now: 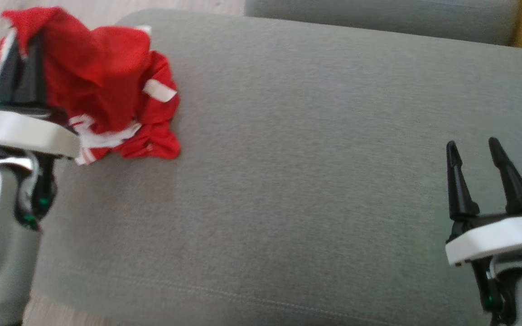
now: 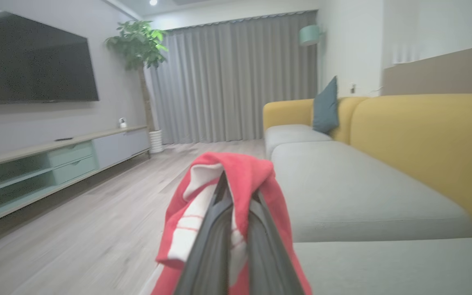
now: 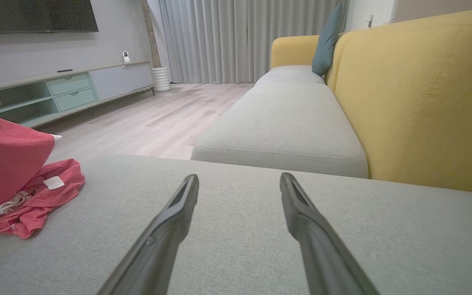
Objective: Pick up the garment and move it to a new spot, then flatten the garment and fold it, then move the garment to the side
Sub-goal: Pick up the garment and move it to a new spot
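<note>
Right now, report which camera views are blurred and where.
Head view: soft throughout, the crumpled red-and-white garment smeared. Left wrist view: wooden floor streaked, left gripper, shut on the garment, hazy. Right wrist view: sharpest, open right gripper clear.

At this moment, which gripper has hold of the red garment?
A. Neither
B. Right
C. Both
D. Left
D: the left gripper is shut on a fold of the garment, which drapes over its fingers, while the right gripper stands open over the cushion, apart from the cloth.
</note>
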Tool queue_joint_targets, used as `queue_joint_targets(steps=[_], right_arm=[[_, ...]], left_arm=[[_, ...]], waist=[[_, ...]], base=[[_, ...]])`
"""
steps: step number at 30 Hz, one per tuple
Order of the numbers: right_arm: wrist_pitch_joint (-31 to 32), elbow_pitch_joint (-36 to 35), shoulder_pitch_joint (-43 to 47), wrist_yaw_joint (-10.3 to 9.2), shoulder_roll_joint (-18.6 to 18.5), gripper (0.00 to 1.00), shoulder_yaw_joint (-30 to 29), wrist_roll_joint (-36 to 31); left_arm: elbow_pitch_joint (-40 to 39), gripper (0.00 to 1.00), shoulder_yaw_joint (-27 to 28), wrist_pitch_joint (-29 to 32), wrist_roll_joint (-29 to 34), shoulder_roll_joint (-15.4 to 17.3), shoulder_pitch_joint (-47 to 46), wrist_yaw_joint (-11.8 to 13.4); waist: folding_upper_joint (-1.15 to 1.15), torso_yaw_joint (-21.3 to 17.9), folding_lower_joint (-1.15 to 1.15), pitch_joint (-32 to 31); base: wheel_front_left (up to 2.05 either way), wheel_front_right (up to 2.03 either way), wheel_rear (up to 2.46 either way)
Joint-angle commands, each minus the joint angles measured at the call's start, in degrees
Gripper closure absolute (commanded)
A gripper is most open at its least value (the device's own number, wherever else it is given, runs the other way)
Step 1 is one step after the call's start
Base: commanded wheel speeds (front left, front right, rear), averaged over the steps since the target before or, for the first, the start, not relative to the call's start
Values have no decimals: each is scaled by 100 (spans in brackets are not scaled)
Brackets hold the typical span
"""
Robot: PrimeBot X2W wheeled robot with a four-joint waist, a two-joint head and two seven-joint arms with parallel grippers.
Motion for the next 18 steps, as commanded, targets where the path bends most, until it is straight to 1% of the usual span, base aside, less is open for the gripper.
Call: queue_joint_targets(steps=[1,3,5,6,7,9,11,13,16,18], right_arm=[[-56,-269,-12,24,-32,0,150,75],[-71,-304,15,24,-30,0,167,168],[-96,-328,22,24,-29,0,175,254],[-109,-350,19,24,-29,0,185,282],[-109,-350,19,24,-29,0,185,282],[-138,-384,-17,24,-28,0,213,325],[-158,-392,-62,24,-28,0,245,347],[-183,-388,-113,24,-28,0,275,375],[-230,-362,-194,24,-28,0,331,418],[-266,-339,-244,24,-28,0,377,465]], left_arm=[[-702,100,119,186,65,231,-117,89],[-1168,100,-58,410,88,175,3,99],[-1512,100,-288,568,95,50,72,74],[-1631,100,-389,634,95,-19,105,78],[-1631,100,-389,634,95,-19,105,78],[-1795,100,-588,721,42,-203,161,68],[-1849,100,-825,757,46,-389,161,35],[-1821,100,-1091,772,44,-600,81,-50],[-1626,100,-1471,785,12,-928,-145,-240],[-1432,100,-1644,746,67,-1096,-349,-314]], waist=[[0,-264,1,-96],[0,-443,1,-82],[0,-625,1,-52],[0,-726,1,-12],[0,-726,1,-12],[0,-955,1,87],[0,-1188,1,189],[0,-1414,1,313],[0,-1744,1,508],[0,-1967,1,643]], base=[[0,0,0],[0,0,0],[0,0,0],[0,0,0],[0,0,0],[0,0,0],[0,0,0],[0,0,0],[0,0,0],[0,0,0]])
